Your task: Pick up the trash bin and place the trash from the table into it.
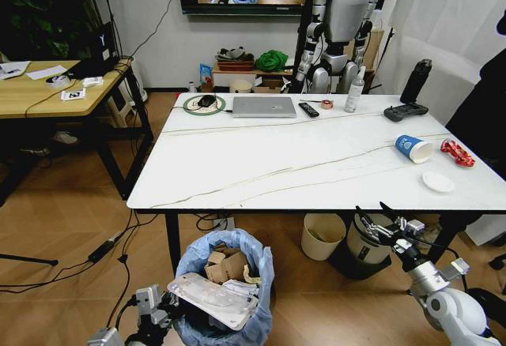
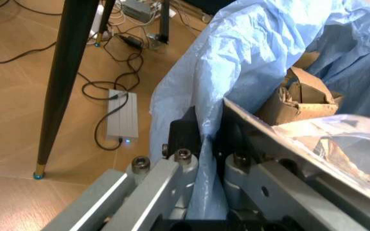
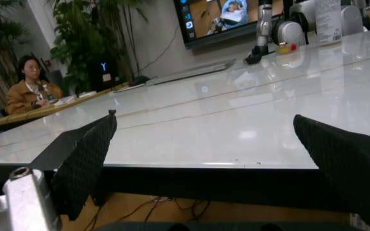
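Left hand (image 2: 204,159) clamps trash bin's (image 1: 224,287) crinkled blue liner, cardboard inside; right hand (image 1: 378,221) gapes empty.

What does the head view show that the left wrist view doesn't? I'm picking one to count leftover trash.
Head view alone: the table top with a blue paper cup, red wrapper and white disc on it, and the open right tool just below the table's edge. Left wrist view alone: the left tool shut on the bin's blue bag. Both: the trash bin holding cardboard and a clear tray.
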Tool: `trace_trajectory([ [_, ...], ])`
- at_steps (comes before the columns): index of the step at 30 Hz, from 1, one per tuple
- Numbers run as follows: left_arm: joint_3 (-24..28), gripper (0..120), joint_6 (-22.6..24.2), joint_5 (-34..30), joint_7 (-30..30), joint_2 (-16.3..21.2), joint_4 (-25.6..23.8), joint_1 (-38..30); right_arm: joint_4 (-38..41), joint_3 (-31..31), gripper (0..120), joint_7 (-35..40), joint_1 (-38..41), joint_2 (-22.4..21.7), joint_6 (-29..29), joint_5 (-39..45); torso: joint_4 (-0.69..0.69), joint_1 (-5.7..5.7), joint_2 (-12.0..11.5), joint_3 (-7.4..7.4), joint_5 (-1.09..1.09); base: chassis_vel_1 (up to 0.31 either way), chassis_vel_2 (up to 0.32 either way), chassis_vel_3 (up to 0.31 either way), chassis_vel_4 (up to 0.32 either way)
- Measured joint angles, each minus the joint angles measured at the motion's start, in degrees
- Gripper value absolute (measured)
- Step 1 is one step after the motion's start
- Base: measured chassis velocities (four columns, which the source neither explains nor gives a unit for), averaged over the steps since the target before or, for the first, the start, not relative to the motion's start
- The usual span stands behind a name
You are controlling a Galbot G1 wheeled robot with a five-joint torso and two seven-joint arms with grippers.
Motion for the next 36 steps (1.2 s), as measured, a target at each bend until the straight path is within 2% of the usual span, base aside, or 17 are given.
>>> trace_trajectory([
  [36, 0.71, 0, 0.03, 1.11, -0.01, -0.75, 0.15, 0.27, -1.35, 0.77, 100, -1.49, 0.41, -0.34, 0.68, 1.98, 0.00, 0.00, 0.00, 0.00, 0.01, -0.053, -0.053, 0.056, 0.054],
])
